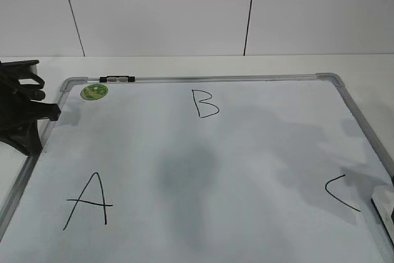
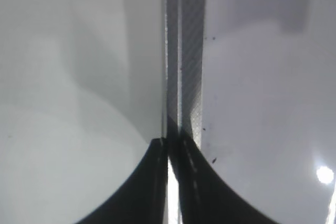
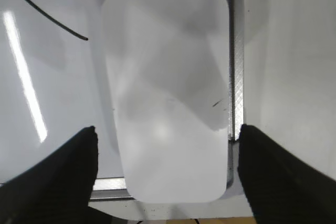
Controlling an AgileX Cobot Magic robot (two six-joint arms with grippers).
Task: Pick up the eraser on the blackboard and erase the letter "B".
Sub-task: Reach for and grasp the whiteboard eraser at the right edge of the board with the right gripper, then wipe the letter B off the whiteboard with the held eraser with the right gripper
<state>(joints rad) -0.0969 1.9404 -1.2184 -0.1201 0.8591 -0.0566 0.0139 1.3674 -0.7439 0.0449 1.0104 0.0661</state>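
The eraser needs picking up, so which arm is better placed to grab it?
The right. In its wrist view the right gripper hangs open directly over the eraser, one of its fingers on each side. The left gripper sits shut over the blackboard frame's left edge, away from the eraser.

You see the white rounded eraser [image 3: 168,93] lying flat in the grey-framed blackboard's [image 1: 203,79] near right corner, against the frame, while the thin black, angular "B" [image 1: 204,103] sits intact near the far edge, well apart.
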